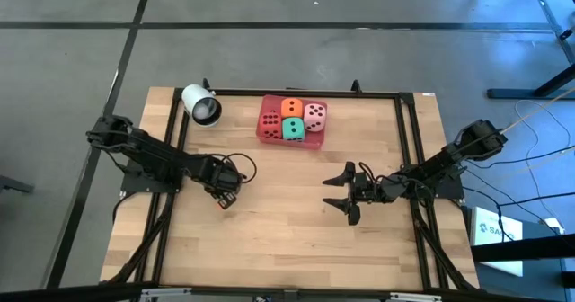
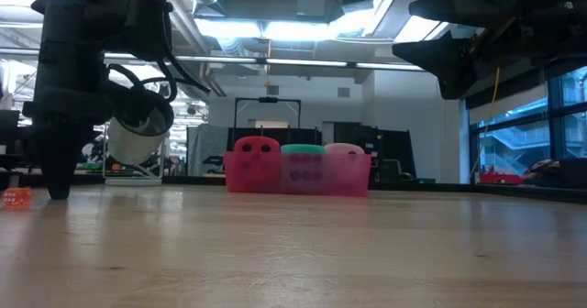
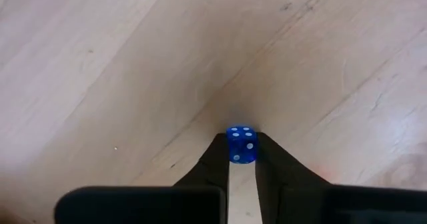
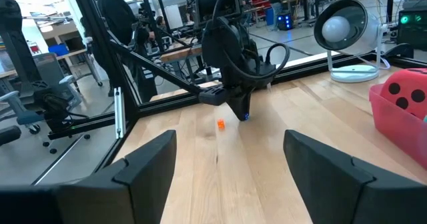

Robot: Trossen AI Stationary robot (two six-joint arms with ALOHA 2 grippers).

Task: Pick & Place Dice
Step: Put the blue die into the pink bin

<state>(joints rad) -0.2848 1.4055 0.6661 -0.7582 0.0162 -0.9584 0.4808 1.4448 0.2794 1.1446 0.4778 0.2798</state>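
From above, the left gripper (image 1: 225, 197) is down at the wooden desk (image 1: 287, 239), while the four big dice (image 1: 292, 118) sit together in the pink tray (image 1: 262, 134) at the far edge beside a white lamp (image 1: 201, 104); the right gripper (image 1: 349, 194) waits mid-desk, fingers released. At desk level, the tray stands against a bright workshop with ceiling lights. The left wrist view shows the fingers clenched on a tiny blue die (image 3: 241, 145) resting on pale wood grain. Held only at the fingertips, it could squirt out on lifting. The right wrist view shows a tiny orange die (image 4: 220, 124) lying just beside the left gripper, which a careless sweep might knock away.
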